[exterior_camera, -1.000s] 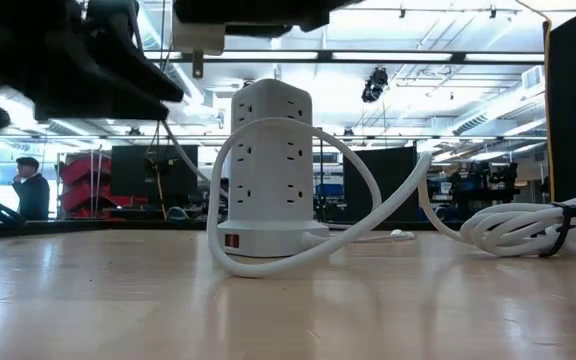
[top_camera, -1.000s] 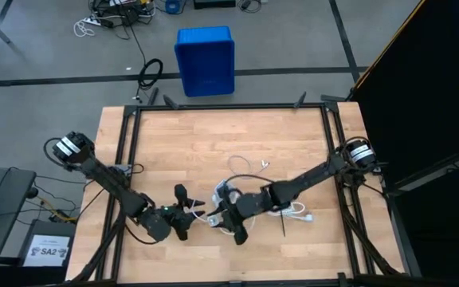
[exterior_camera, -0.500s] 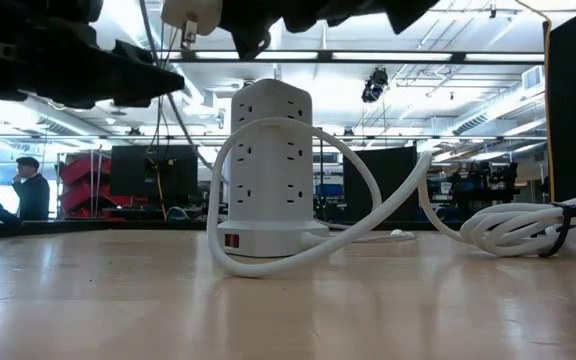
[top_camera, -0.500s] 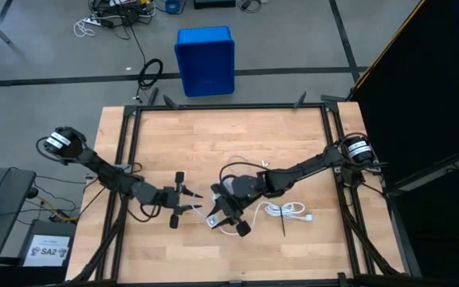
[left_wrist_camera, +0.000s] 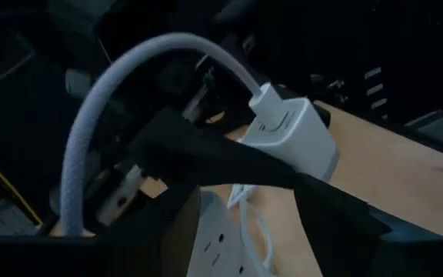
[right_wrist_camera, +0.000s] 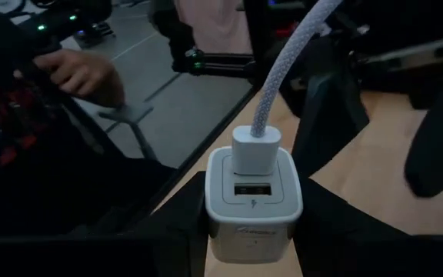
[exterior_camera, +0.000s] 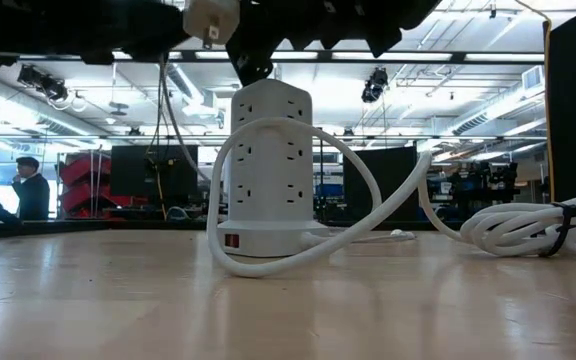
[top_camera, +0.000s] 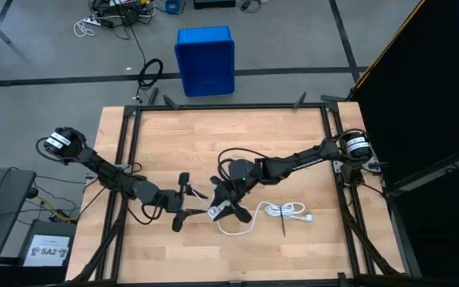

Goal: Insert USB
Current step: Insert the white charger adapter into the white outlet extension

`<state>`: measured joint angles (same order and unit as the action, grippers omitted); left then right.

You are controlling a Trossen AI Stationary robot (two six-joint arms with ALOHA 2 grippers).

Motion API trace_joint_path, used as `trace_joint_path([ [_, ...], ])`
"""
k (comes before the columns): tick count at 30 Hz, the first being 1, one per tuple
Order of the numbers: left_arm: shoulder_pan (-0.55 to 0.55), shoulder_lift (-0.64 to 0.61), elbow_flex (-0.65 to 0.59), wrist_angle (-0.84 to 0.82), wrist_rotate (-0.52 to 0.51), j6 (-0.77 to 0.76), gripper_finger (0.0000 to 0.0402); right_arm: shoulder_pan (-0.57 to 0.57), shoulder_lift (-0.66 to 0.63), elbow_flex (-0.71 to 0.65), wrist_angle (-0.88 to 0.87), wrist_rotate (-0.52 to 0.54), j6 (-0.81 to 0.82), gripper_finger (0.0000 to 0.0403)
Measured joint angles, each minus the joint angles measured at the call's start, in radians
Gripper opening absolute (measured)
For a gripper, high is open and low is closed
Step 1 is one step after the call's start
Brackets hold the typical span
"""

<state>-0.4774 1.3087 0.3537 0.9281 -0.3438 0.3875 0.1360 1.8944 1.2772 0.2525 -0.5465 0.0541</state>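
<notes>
Right tool [right_wrist_camera: 252, 231] grips charger block [right_wrist_camera: 254, 201], USB [right_wrist_camera: 283, 73] plugged in, above wooden table [top_camera: 293, 131].

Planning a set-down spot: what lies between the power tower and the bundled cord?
In the low view, a thick white cord runs from the power tower to the bundled cord; otherwise mostly bare table.

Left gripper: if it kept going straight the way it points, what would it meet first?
Probably the charger block held in the right gripper; the left gripper points at it with open jaws, though depth is uncertain.

1 charger [right_wrist_camera: 253, 196], 1 USB [right_wrist_camera: 283, 73], 1 tower [exterior_camera: 271, 170].
</notes>
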Motion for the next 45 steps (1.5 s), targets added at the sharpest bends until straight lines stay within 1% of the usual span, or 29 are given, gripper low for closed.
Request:
trace_joint_path([
  [5, 0.024, 0.000, 0.076, -0.169, 0.033, -0.004, 0.0209, 0.000, 0.001, 0.000, -0.024, -0.009, 0.022, 0.0111],
  [8, 0.040, 0.000, 0.130, -0.273, 0.084, -0.008, 0.0209, 0.001, 0.001, 0.000, -0.042, -0.017, 0.024, 0.0111],
  [12, 0.065, 0.000, 0.192, -0.368, 0.177, -0.011, 0.0209, 0.002, 0.001, 0.000, -0.041, -0.028, 0.023, 0.0111],
  [16, 0.086, 0.000, 0.240, -0.443, 0.237, -0.014, 0.0209, 0.009, 0.001, 0.000, -0.044, -0.032, 0.023, 0.0111],
  [20, 0.098, 0.000, 0.268, -0.469, 0.292, -0.013, 0.0209, 0.014, 0.001, 0.000, -0.044, -0.033, 0.021, 0.0111],
  [23, 0.099, 0.000, 0.282, -0.484, 0.311, -0.012, 0.0209, 0.016, 0.001, 0.000, -0.044, -0.032, 0.019, 0.0111],
  [25, 0.098, 0.001, 0.291, -0.476, 0.330, -0.007, 0.0209, 0.015, 0.001, 0.000, -0.042, -0.001, 0.018, 0.0111],
  [26, 0.097, 0.001, 0.298, -0.456, 0.331, -0.007, 0.0209, 0.011, 0.002, 0.000, -0.042, 0.028, 0.018, 0.0111],
  [28, 0.093, -0.004, 0.298, -0.453, 0.326, -0.007, 0.0209, 0.005, 0.002, 0.000, -0.046, 0.043, 0.018, 0.0111],
  [33, 0.086, -0.008, 0.296, -0.482, 0.314, -0.006, 0.0209, 0.002, 0.002, 0.001, -0.061, 0.045, 0.014, 0.0111],
  [37, 0.091, -0.006, 0.294, -0.559, 0.307, -0.015, 0.0209, 0.000, 0.002, 0.001, -0.063, 0.037, 0.018, 0.0111],
  [45, 0.123, -0.006, 0.294, -0.560, 0.339, 0.000, 0.0209, -0.005, 0.002, 0.001, -0.051, 0.034, 0.043, 0.0111],
])
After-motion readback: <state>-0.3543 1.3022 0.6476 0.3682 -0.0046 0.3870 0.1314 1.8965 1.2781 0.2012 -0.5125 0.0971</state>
